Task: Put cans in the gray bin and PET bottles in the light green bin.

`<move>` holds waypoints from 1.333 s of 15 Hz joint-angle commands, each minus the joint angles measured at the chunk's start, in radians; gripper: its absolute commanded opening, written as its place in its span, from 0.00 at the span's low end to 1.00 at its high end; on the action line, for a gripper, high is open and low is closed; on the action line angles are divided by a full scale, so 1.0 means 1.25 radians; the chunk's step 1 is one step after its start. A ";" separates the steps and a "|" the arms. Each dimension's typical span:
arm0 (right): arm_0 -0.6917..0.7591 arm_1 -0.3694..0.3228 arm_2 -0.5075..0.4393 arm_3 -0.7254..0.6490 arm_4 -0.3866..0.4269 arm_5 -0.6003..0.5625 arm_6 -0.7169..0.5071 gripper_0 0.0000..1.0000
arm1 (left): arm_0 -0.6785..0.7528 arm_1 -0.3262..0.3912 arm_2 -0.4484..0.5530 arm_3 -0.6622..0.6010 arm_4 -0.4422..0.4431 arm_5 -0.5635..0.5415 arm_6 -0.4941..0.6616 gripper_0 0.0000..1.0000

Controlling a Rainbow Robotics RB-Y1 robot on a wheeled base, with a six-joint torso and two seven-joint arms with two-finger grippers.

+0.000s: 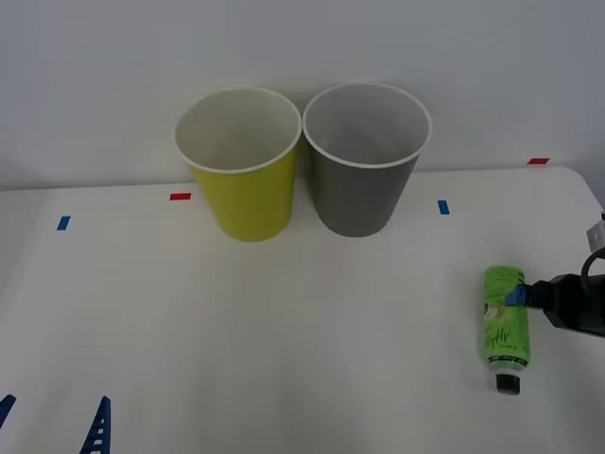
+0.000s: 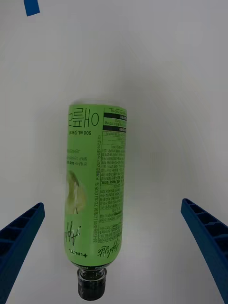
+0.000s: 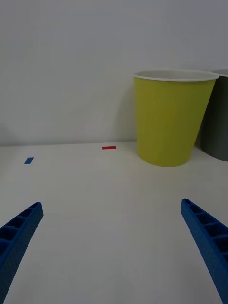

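Observation:
A PET bottle (image 1: 506,326) with a bright green label and a dark cap lies on its side on the white table at the right. My right gripper (image 1: 518,297) hovers just over it, open, and the bottle (image 2: 97,190) lies between the spread blue fingers (image 2: 21,232). The light green bin (image 1: 241,165) and the gray bin (image 1: 364,161) stand upright side by side at the back, and no contents show inside either. My left gripper (image 1: 49,421) waits open at the near left, facing the light green bin (image 3: 171,123). Cans are out of view.
The white table (image 1: 284,322) ends at a pale wall behind the bins. Small tape marks lie on it: blue (image 1: 62,223), red (image 1: 180,197), blue (image 1: 442,206) and red (image 1: 537,161). The table's right edge runs some way from the bottle.

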State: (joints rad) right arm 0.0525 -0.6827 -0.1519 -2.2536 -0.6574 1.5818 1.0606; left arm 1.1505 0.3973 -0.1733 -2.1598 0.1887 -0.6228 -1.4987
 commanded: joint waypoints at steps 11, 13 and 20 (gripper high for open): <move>-0.195 -0.123 0.157 0.242 -0.116 0.000 -0.050 1.00 | 0.000 0.000 0.000 0.000 0.000 0.000 0.000 1.00; -0.221 -0.125 0.184 0.260 -0.118 0.000 -0.058 1.00 | 0.000 0.000 0.000 0.000 0.000 0.000 0.000 1.00; -0.306 -0.129 0.244 0.374 -0.140 0.000 -0.062 1.00 | 0.000 0.000 0.000 0.000 0.000 0.000 0.000 1.00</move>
State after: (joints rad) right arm -0.3197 -0.8437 0.1473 -1.8008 -0.8289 1.5817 0.9828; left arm 1.1505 0.3973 -0.1733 -2.1598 0.1887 -0.6228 -1.4987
